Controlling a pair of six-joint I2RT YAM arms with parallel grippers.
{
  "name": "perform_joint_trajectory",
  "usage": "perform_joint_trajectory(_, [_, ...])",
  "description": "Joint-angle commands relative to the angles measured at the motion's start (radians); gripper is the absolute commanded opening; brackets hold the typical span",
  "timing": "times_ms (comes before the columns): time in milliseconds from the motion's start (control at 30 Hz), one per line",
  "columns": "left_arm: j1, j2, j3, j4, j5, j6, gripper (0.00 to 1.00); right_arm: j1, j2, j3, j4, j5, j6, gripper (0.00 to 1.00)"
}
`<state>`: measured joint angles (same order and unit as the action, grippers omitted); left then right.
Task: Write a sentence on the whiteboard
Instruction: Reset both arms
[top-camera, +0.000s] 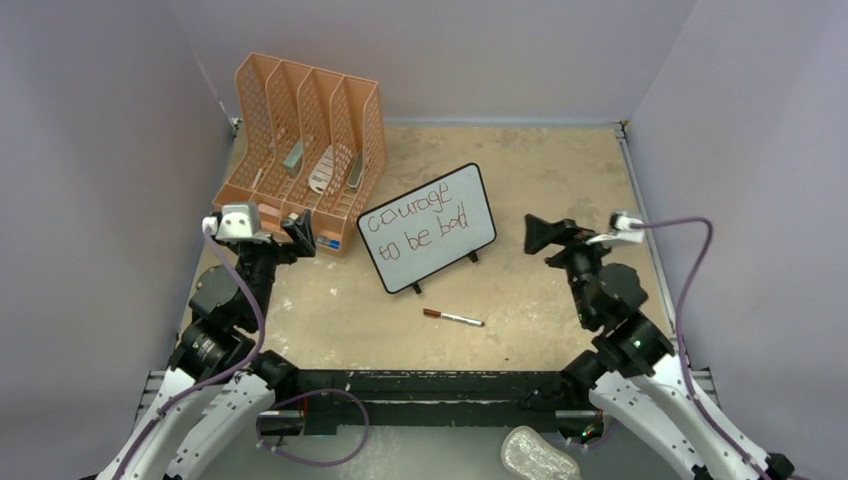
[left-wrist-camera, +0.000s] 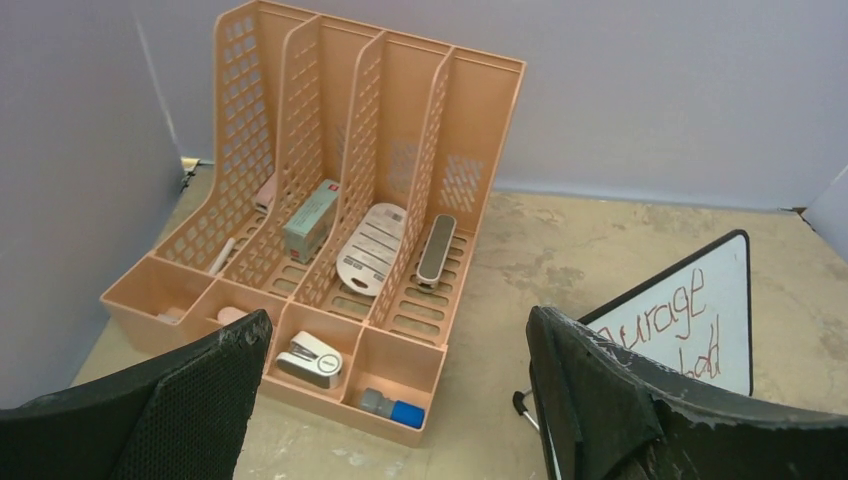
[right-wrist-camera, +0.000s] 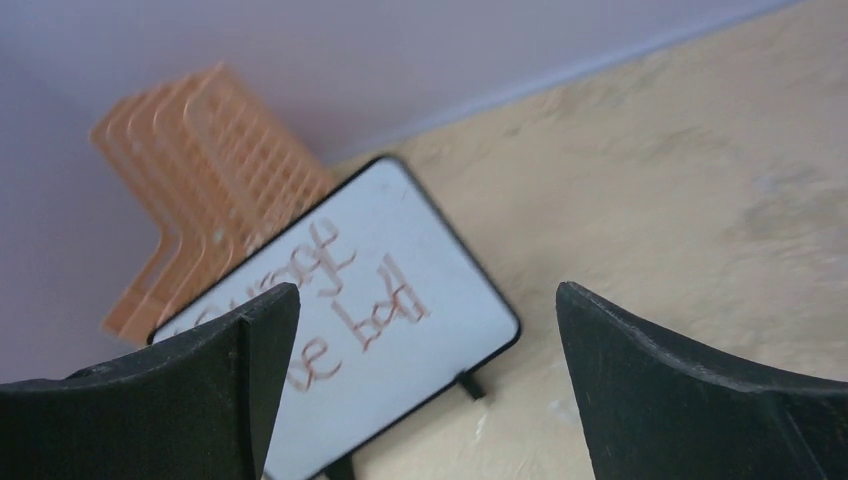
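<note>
The sentence (top-camera: 410, 211) "courage to be bold" is standing in two lines on the whiteboard (top-camera: 447, 256), which is leaning back on its small feet in the middle of the counter (top-camera: 560, 165). A marker (top-camera: 452, 318) is lying on the counter just in front of the board, not touching it. The orange file organizer (top-camera: 300, 130) is standing behind the board, to its left. My right claw (right-wrist-camera: 428, 298) is hanging wide and holding nothing, to the right of the board. My left claw (left-wrist-camera: 400, 330) is also gaping wide and empty, near the organizer's front trays.
</note>
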<state>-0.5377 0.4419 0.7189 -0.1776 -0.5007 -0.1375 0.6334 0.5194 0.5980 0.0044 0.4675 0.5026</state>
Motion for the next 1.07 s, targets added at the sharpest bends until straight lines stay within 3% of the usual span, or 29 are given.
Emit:
perform_joint_trajectory(0, [0.005, -0.068, 0.053, -0.06, -0.081, -0.026, 0.96, -0.005, -0.114, 0.041, -0.029, 0.345, -0.108, 0.99])
perform_joint_trajectory(333, [0.005, -0.263, -0.025, -0.128, -0.056, -0.012, 0.96, -0.005, -0.28, 0.019, 0.06, 0.485, -0.304, 0.99])
perform_joint_trajectory(533, [0.005, -0.37, -0.1, -0.051, -0.019, 0.037, 0.96, -0.005, -0.323, -0.029, 0.119, 0.47, -0.341, 0.99])
perform_joint_trajectory(1033, [0.005, -0.404, -0.13, -0.001, 0.002, 0.078, 0.97, -0.005, -0.315, -0.039, 0.107, 0.474, -0.334, 0.99])
